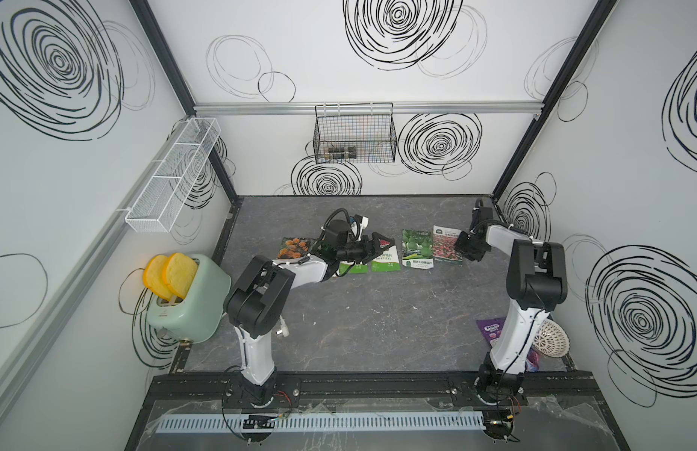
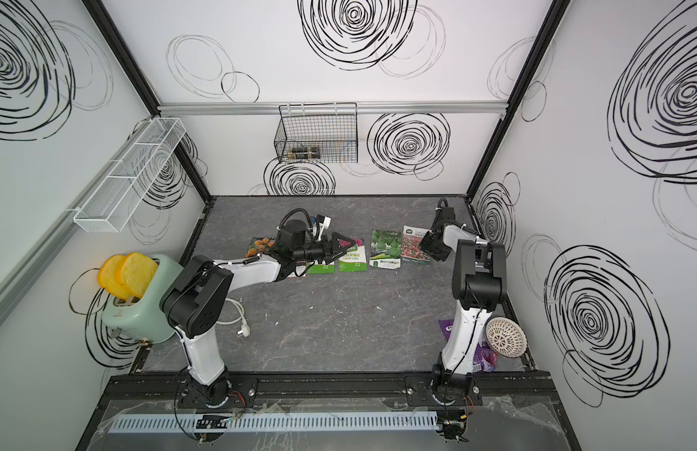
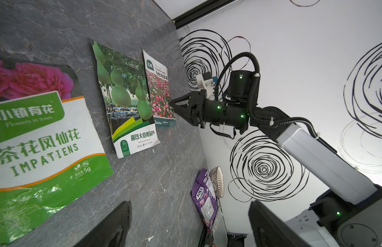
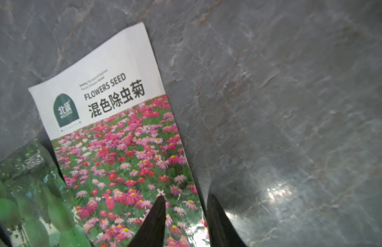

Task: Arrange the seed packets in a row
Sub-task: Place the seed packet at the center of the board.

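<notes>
The seed packets lie in a row across the far half of the table. From the left they are an orange-flower packet [image 1: 294, 248] partly under my left arm, two green-white packets [image 1: 352, 268] [image 1: 386, 261], a green-fruit packet [image 1: 417, 248] and a red-pink flower-field packet [image 1: 448, 246]. My left gripper [image 1: 382, 246] hovers open above the green-white packets [image 3: 46, 139], with nothing between its fingers [image 3: 113, 226]. My right gripper [image 4: 185, 205] is at the flower-field packet's [image 4: 121, 149] right edge. Its fingertips stand apart, astride that edge, and the packet lies flat.
A mint toaster [image 1: 186, 300] holding toast slices stands at the left edge, with a white plug [image 2: 243, 332] beside it. Near the right arm's base lie a purple snack pouch [image 1: 491, 330] and a white strainer [image 1: 550, 339]. A black wire basket [image 1: 354, 134] and a white mesh shelf [image 1: 171, 175] hang on the walls.
</notes>
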Robot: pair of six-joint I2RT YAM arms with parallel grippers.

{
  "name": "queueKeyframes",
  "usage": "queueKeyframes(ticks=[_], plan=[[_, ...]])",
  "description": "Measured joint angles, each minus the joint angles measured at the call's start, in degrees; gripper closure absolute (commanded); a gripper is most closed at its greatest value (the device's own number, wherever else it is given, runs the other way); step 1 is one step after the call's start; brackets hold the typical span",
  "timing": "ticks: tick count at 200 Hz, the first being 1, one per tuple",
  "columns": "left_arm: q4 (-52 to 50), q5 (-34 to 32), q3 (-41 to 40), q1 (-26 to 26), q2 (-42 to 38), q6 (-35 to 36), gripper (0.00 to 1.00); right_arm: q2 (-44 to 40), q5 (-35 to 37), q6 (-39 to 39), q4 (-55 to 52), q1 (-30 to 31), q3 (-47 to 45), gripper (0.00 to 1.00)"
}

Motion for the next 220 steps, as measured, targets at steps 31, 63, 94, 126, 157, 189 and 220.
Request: queueKeyframes(ticks=[31,63,94,126,157,189,220], plan=[[-0.59,-0.07,0.00,0.00,0.00,0.17,0.09,-0.42,0.22,-0.46,-0.55,-0.81,0.00,0.58],[-2.75,-0.28,0.02,0.00,-0.04,0.90,0.09,-1.16,-0.24,-2.40,-3.98,-1.40,3.04,0.55],[-5.55,-1.05,0.13,0.00,-0.50,2.62,0.05,-0.94,-3.56,-3.48,-6.88,-0.24,11.56,0.50],[-12.68,-4.24,0.76,0.00,-2.27,7.37,0.03,0.39,-6.78,-2.86,-7.61,2.23,14.29,0.41],[-18.67,-8.98,0.52,0.00,-5.18,12.02,0.04,4.59,-8.22,-2.56,-9.35,4.04,15.02,0.40],[-22.29,-12.63,-0.63,-0.02,-7.63,15.58,0.04,7.32,-7.82,-2.82,-11.87,4.44,15.26,0.39],[-24.00,-14.29,-2.19,-0.04,-8.94,17.38,0.04,8.44,-6.25,-4.35,-14.34,4.46,17.75,0.39]])
